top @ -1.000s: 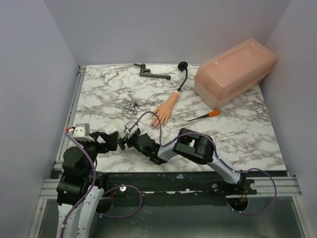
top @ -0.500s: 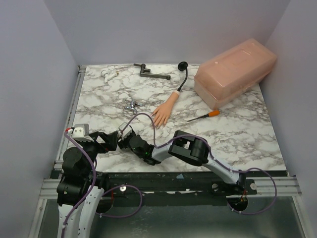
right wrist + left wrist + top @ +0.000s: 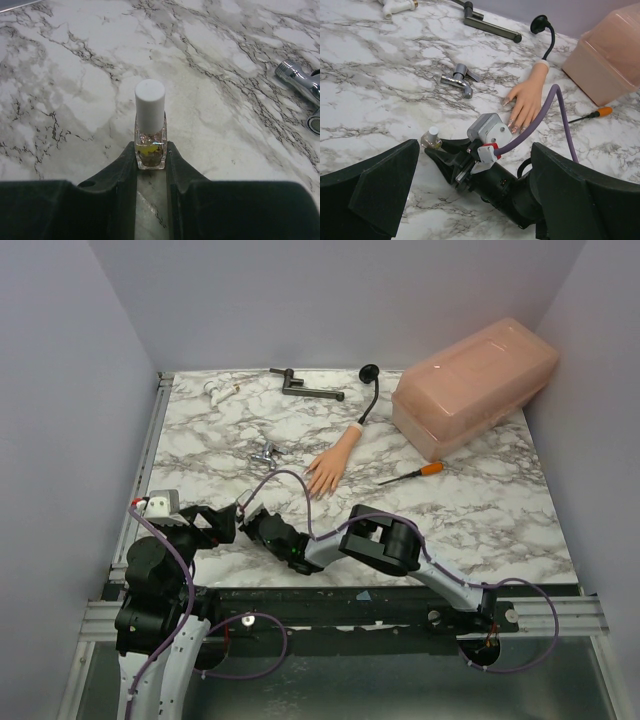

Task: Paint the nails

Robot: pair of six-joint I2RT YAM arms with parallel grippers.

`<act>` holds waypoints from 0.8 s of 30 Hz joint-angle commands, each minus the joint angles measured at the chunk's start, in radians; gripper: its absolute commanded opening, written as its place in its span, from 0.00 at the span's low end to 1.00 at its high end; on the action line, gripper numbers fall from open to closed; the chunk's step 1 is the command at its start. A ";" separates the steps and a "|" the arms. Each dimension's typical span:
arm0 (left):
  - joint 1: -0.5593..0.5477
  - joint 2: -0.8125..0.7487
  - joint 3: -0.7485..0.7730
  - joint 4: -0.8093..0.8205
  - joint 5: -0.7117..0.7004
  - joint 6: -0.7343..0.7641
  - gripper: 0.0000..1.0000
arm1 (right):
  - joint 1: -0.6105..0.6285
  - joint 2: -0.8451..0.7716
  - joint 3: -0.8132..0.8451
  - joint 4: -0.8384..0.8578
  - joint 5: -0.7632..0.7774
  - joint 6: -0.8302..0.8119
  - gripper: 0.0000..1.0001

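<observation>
R gripper (image 3: 150,154) is clamped on a small nail polish bottle (image 3: 150,125): white cap, clear glass w/ yellowish bits inside. Bottle stands upright on the marble table (image 3: 75,75), 1 finger pressed to each lower side. L gripper (image 3: 218,524) hovers well above it near the table's front-L corner, its 2 fingers spread wide. Mannequin hand (image 3: 527,97) lies palm down approx mid-table, fingertips toward the arms, thin black stem curving away behind it. Its nails (image 3: 510,123) look silvery and are apart from the bottle, w/ the R wrist between them. Chrome tap fitting (image 3: 457,80) lies L of the hand. Pink box (image 3: 475,385) is at far R, orange-handled screwdriver (image 3: 415,473) in front of it. Dark lever handle (image 3: 305,388) is at the back edge.
</observation>
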 commanded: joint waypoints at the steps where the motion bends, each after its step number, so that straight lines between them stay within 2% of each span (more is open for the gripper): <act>1: 0.006 -0.003 -0.007 -0.001 -0.010 0.003 0.95 | 0.009 0.019 -0.029 0.062 0.007 -0.050 0.18; 7: 0.006 -0.001 -0.008 -0.001 -0.010 0.003 0.95 | 0.010 -0.054 -0.116 0.101 -0.012 -0.083 0.01; 16: 0.007 0.004 -0.009 0.004 0.007 0.006 0.96 | 0.012 -0.257 -0.348 0.147 -0.008 -0.094 0.00; 24: 0.007 0.009 -0.012 0.028 0.082 0.031 0.96 | 0.010 -0.533 -0.546 0.021 -0.089 -0.079 0.00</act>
